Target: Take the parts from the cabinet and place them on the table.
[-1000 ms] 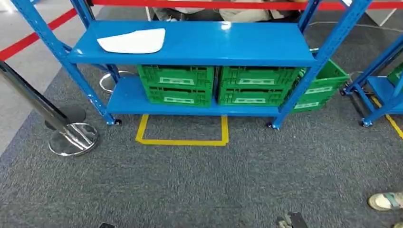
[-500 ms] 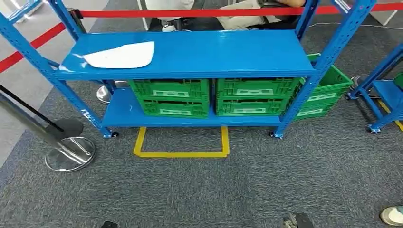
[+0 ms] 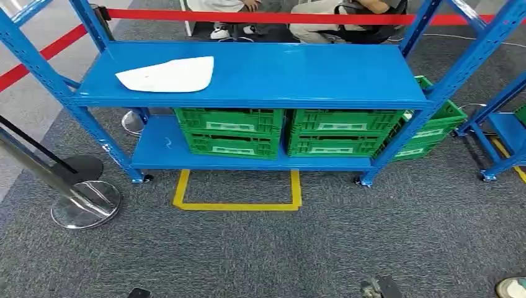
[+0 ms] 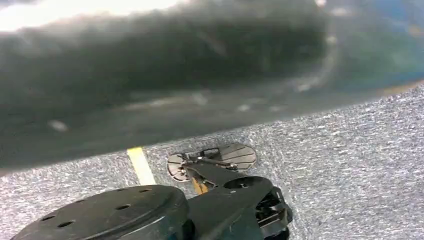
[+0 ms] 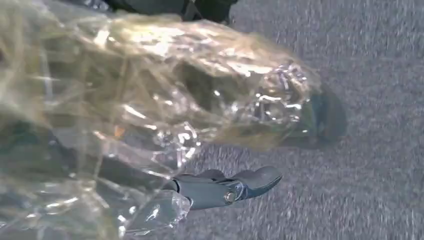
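Bag [image 5: 150, 100]: clear crinkled plastic with a dark part inside. It's in my right hand [image 5: 220, 192], hanging low over the carpet [image 5: 360, 190]. The grey thumb pokes out under the plastic and the fingers are hidden by it, so I read this as a grasp but can't judge how firm.

Risks from here:
- Slip. The film is slick and loose, and I may be holding plastic rather than the part. A jolt while walking could let it slide out or let the part drop inside the bag.
- Snag. The bag hangs slack and could catch a rack [image 3: 248, 77] upright or shelf edge on the way in.
- Stanchion [image 3: 84, 202], lower left of the head view, with its belt [image 3: 248, 15] along the top of the frame. Drifting left could clip the base.
- Crowding. A white sheet [image 3: 167, 73] already lies upper left on the top shelf. Setting down on it would stack the two or push it off.
- Person [image 3: 347, 12] seated behind the rack, top of the frame. Don't overreach.

Crates [image 3: 229, 131] sit mid-frame on the lower shelf, and the yellow tape [image 3: 239, 205] marks the floor in front.

Left hand: the top of the wrist view is a dark blur, so I can't tell whether it's open or holding anything.
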Available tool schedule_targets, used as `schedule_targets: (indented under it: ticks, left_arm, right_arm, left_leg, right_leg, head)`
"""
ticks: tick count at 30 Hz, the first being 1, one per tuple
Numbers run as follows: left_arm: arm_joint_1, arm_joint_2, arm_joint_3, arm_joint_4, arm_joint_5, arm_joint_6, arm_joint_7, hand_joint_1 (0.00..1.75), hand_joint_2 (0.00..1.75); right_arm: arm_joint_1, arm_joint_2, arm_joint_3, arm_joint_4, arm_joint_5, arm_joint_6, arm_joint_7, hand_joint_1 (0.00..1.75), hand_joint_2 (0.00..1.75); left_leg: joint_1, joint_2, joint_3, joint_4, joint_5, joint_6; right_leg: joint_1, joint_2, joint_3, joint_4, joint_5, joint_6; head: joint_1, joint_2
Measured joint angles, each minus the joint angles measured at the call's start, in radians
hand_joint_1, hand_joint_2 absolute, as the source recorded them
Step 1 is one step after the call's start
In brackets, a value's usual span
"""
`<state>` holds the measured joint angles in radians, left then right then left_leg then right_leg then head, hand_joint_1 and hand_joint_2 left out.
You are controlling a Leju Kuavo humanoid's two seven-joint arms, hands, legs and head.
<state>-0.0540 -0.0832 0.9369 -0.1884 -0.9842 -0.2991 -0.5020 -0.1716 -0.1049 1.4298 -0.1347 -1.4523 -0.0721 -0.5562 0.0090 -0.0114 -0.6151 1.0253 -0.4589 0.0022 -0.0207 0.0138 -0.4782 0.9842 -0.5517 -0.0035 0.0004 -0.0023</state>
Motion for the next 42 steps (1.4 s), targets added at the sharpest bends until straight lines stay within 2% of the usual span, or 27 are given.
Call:
schedule_targets:
  ticks: [1,2,4,6,7,19,20,22,23,24,25,27,28,29,30,32,33,34,35,37,39,40,41,42]
  left_arm:
    - [0.0,0.0,0.0,0.0,0.0,0.0,0.0,0.0,0.0]
    - [-0.001,0.0,0.0,0.0,0.0,0.0,0.0,0.0,0.0]
    - [-0.001,0.0,0.0,0.0,0.0,0.0,0.0,0.0,0.0]
    - [-0.001,0.0,0.0,0.0,0.0,0.0,0.0,0.0,0.0]
    - [-0.001,0.0,0.0,0.0,0.0,0.0,0.0,0.0,0.0]
    - [-0.003,-0.003,0.0,0.0,0.0,0.005,0.002,0.0,0.0]
    - [-0.003,-0.002,0.0,0.0,0.0,0.005,0.002,0.0,0.0]
    - [-0.004,-0.002,0.0,0.0,0.0,0.001,0.002,0.0,0.0]
    - [-0.004,-0.002,0.0,0.0,0.0,0.0,0.002,0.0,0.0]
    - [-0.004,-0.005,0.0,0.0,0.0,-0.003,0.0,0.0,0.0]
    - [-0.005,-0.004,0.0,0.0,0.0,-0.003,0.0,0.0,0.0]
    - [-0.008,-0.003,0.0,0.0,-0.001,-0.003,0.0,0.0,0.0]
    - [-0.008,-0.003,0.0,0.0,-0.001,-0.004,0.0,0.0,0.0]
    - [-0.008,-0.003,0.0,0.0,-0.002,-0.004,0.0,0.0,0.0]
    - [-0.007,-0.003,0.0,0.0,-0.002,-0.004,0.0,0.0,0.0]
    - [-0.007,-0.005,0.0,0.0,-0.002,-0.005,0.0,0.0,0.0]
    - [-0.007,-0.003,0.0,0.0,-0.002,-0.005,0.0,0.0,0.0]
    - [-0.011,-0.001,0.0,0.0,-0.002,-0.005,0.0,0.0,0.0]
    - [-0.013,0.0,0.0,0.0,-0.003,-0.005,0.0,0.0,0.0]
    - [-0.013,0.0,0.0,0.0,-0.003,-0.005,0.0,0.0,0.0]
    - [-0.016,0.002,0.0,0.0,-0.003,-0.005,0.0,0.0,0.0]
    - [-0.018,0.002,0.0,0.0,-0.003,-0.005,0.0,0.0,0.0]
    - [-0.019,0.0,0.0,0.0,-0.003,-0.005,0.0,0.0,0.0]
    - [-0.018,0.0,0.0,0.0,-0.003,0.002,0.0,0.0,0.0]
  right_arm:
    - [0.0,0.0,0.0,0.0,0.0,0.0,0.0,0.0,0.0]
    - [0.0,0.0,0.0,0.0,0.0,0.0,0.0,0.0,0.0]
    - [0.0,0.0,0.0,0.0,0.0,0.0,0.0,0.0,0.0]
    - [0.0,0.0,0.0,0.0,0.0,0.0,0.0,0.0,0.0]
    - [0.0,0.0,0.0,0.0,0.0,0.0,0.0,0.0,0.0]
    - [0.0,0.0,0.005,0.0,0.007,-0.008,0.006,0.0,0.0]
    - [0.0,0.0,0.006,0.0,0.008,-0.009,0.008,0.0,0.0]
    - [-0.002,0.0,0.008,0.0,0.009,-0.011,0.009,0.0,0.0]
    - [-0.003,0.0,0.009,0.0,0.01,-0.011,0.01,0.0,0.0]
    - [-0.003,0.0,0.01,0.0,0.01,-0.012,0.009,0.0,0.0]
    - [-0.004,0.0,0.011,0.0,0.01,-0.012,0.01,0.0,0.0]
    - [-0.002,0.0,0.012,0.0,0.01,-0.011,0.011,0.0,0.0]
    - [0.002,0.0,0.013,0.0,0.01,-0.011,0.012,0.0,0.0]
    - [0.004,0.0,0.014,0.0,0.01,-0.011,0.012,0.0,0.0]
    - [0.005,0.0,0.015,0.0,0.01,-0.011,0.012,0.0,0.0]
    - [0.003,0.0,0.016,0.0,0.009,-0.011,0.012,0.0,0.0]
    - [0.004,0.0,0.016,0.0,0.009,-0.011,0.012,0.0,0.0]
    - [0.002,0.002,0.017,0.0,0.009,-0.011,0.012,0.0,0.0]
    - [0.001,0.002,0.019,0.0,0.01,-0.011,0.014,0.0,0.0]
    - [0.002,0.002,0.021,0.0,0.01,-0.011,0.014,0.0,0.0]
    - [0.002,0.002,0.022,0.0,0.01,-0.011,0.013,0.0,0.0]
    - [0.002,0.002,0.022,0.0,0.01,-0.011,0.013,0.0,0.0]
    - [0.002,0.002,0.022,0.0,0.01,-0.011,0.013,0.0,0.0]
    - [0.002,0.002,0.022,0.0,0.01,-0.011,0.013,0.0,0.0]
  left_leg:
    - [-0.001,0.0,0.0,0.0,-0.001,0.001]
    - [-0.002,0.0,0.0,0.0,-0.002,0.003]
    - [-0.003,0.0,0.001,0.001,-0.003,0.005]
    - [-0.003,0.0,0.005,0.001,-0.004,0.006]
    - [-0.003,0.0,0.007,0.001,-0.005,0.007]
    - [0.001,0.0,0.018,0.0,-0.005,0.005]
    - [-0.004,0.0,0.017,0.007,-0.011,0.014]
    - [-0.006,0.0,0.019,-0.004,-0.016,0.023]
    - [0.006,0.0,0.039,-0.027,-0.007,0.03]
    - [0.004,0.002,0.052,-0.041,-0.004,0.031]
    - [0.004,0.004,0.057,-0.042,-0.005,0.036]
    - [0.002,0.005,0.063,-0.042,-0.012,0.038]
    - [0.001,0.005,0.066,-0.041,-0.016,0.037]
    - [0.001,0.005,0.072,-0.041,-0.021,0.035]
    - [0.002,0.004,0.082,-0.041,-0.027,0.031]
    - [0.006,0.002,0.106,-0.038,-0.045,0.018]
    - [0.005,0.003,0.112,-0.036,-0.056,0.008]
    - [-0.002,0.002,0.113,-0.031,-0.064,-0.001]
    - [-0.002,0.002,0.114,-0.033,-0.064,-0.005]
    - [0.001,0.002,0.118,-0.04,-0.065,-0.011]
    - [0.004,0.004,0.122,-0.022,-0.081,-0.023]
    - [0.004,0.005,0.099,0.025,-0.104,-0.026]
    - [0.005,0.005,0.049,0.118,-0.147,-0.028]
    - [0.006,0.005,0.003,0.196,-0.173,-0.029]
  right_leg:
    - [0.0,0.0,0.002,-0.004,-0.002,0.004]
    - [-0.002,0.0,0.005,-0.009,-0.005,0.022]
    - [-0.005,0.0,0.007,-0.014,-0.006,0.048]
    - [-0.005,-0.001,0.0,-0.015,-0.007,0.049]
    - [-0.005,-0.001,0.002,-0.015,-0.009,0.052]
    - [-0.001,-0.001,0.011,-0.013,-0.01,0.052]
    - [-0.006,-0.001,0.012,-0.021,-0.007,0.059]
    - [-0.007,-0.001,0.015,-0.027,-0.01,0.066]
    - [-0.008,-0.002,0.023,-0.024,-0.013,0.07]
    - [-0.007,-0.005,0.012,0.004,-0.02,0.069]
    - [-0.006,-0.005,-0.021,0.063,-0.052,0.067]
    - [-0.007,-0.005,-0.126,0.232,-0.117,0.067]
    - [-0.007,-0.005,-0.173,0.297,-0.131,0.069]
    - [-0.008,-0.006,-0.196,0.31,-0.115,0.07]
    - [-0.009,-0.006,-0.193,0.275,-0.07,0.07]
    - [-0.013,-0.011,-0.128,0.099,0.055,0.071]
    - [-0.014,-0.017,-0.1,0.036,0.075,0.075]
    - [-0.009,-0.011,-0.09,0.031,0.062,0.065]
    - [-0.009,-0.007,-0.089,0.033,0.061,0.05]
    - [-0.005,-0.006,-0.09,0.035,0.054,0.038]
    - [-0.01,-0.006,-0.077,0.031,0.05,0.023]
    - [-0.01,-0.008,-0.072,0.031,0.045,0.016]
    - [-0.009,-0.011,-0.066,0.032,0.043,0.013]
    - [-0.007,-0.011,-0.063,0.032,0.039,0.009]
  head:
    - [-0.001,0.0]
    - [-0.001,0.0]
    - [-0.001,0.0]
    - [-0.001,0.0]
    - [-0.001,0.0]
    - [-0.002,0.0]
    - [-0.002,0.0]
    - [-0.003,0.0]
    - [-0.002,0.0]
    - [0.001,0.0]
    - [0.005,0.0]
    - [0.005,0.0]
    - [0.004,0.0]
    - [0.006,0.0]
    - [0.006,0.0]
    - [0.006,0.0]
    - [0.008,0.0]
    - [0.01,0.0]
    - [0.007,0.0]
    - [0.002,0.0]
    - [-0.001,0.0]
    - [-0.005,0.0]
    - [-0.004,0.0]
    - [-0.004,0.0]
